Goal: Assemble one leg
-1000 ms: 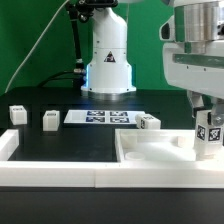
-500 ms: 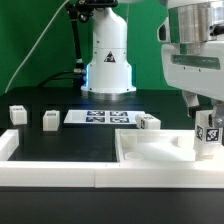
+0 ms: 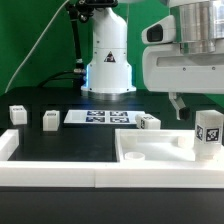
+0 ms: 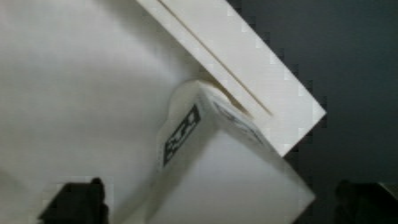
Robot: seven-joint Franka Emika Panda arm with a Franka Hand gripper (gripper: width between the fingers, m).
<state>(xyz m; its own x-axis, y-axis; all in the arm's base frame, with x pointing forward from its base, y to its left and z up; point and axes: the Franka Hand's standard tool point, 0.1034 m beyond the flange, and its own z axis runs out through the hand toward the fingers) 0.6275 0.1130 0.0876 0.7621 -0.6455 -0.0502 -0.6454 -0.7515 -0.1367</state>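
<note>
The leg is a small white block with a black-and-white tag. It stands upright on the large white tray-like part, at its corner on the exterior view's right. My gripper hangs just above the leg, apart from it, with one dark finger showing. In the wrist view the leg lies below, between my wide-apart fingertips, which touch nothing. The gripper is open and empty.
Three more small tagged blocks sit on the black table: two at the exterior view's left and one behind the tray. The marker board lies before the robot base. A white rail runs along the front.
The gripper has let go of the leg. The leg stays standing in the tray.
</note>
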